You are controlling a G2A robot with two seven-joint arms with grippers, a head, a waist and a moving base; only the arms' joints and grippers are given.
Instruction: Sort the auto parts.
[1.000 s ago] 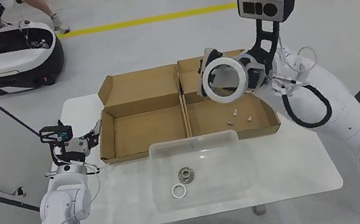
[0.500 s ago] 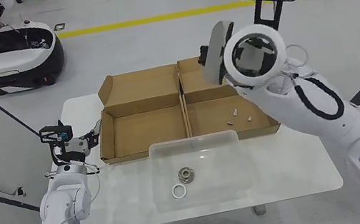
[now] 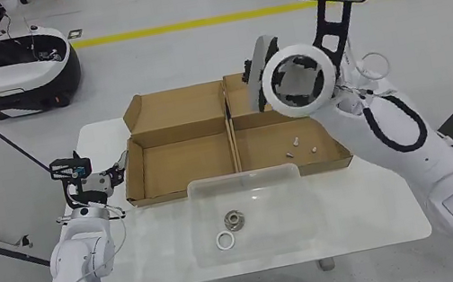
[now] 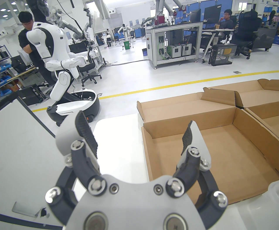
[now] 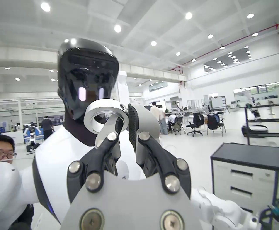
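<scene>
Grey workshop floor with a yellow line [image 3: 188,25] runs behind the white table [image 3: 357,209], and another white robot [image 3: 14,73] is parked on that line. The right fingers [image 5: 133,124] are clenched on a metal ring [image 5: 89,124]. One finger passes through its hole and the other presses its ribbed pad against the outer wall, so the band is pinched between them. The rest of the ring juts out to one side. These fingers are lifted well above the table, over the far flap of the right cardboard box [image 3: 274,151]. Well below them, on that box's floor, lie three small pale parts [image 3: 297,141].

The left fingers [image 4: 86,132] are spread wide with nothing between them. They sit low over the table, just beside the outer wall of the left cardboard box [image 3: 178,163]. The two boxes stand side by side, touching. A clear plastic tray [image 3: 290,216] sits against the boxes' near walls, near the left fingers and well below the right ones. In it lie a white ring [image 3: 224,241] and, just beside it but not touching, a small metal part [image 3: 235,221].
</scene>
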